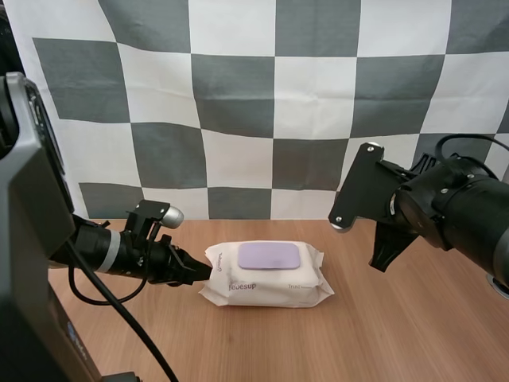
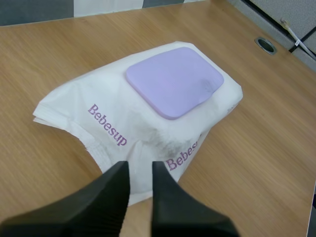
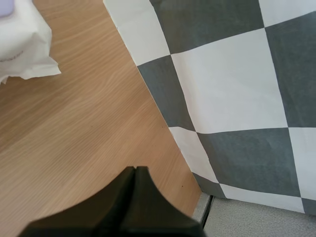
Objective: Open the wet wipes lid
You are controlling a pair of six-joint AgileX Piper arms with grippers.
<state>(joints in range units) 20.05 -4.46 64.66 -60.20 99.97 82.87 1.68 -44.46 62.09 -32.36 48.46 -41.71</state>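
Seemingly in approach, the left tool (image 2: 140, 170) is hovering narrowly parted at one end of the pack (image 2: 94, 111), the right tool (image 3: 134, 173) is idling closed, and the lid (image 2: 173, 81) is likely needing its edge hooked next.

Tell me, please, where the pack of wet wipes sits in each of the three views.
High view: the pack of wet wipes lies on the table, left end at the left gripper.
Left wrist view: the pack lies just beyond the open left gripper.
Right wrist view: its crimped end, well apart from the shut right gripper.
Shared landmark: the lilac lid.
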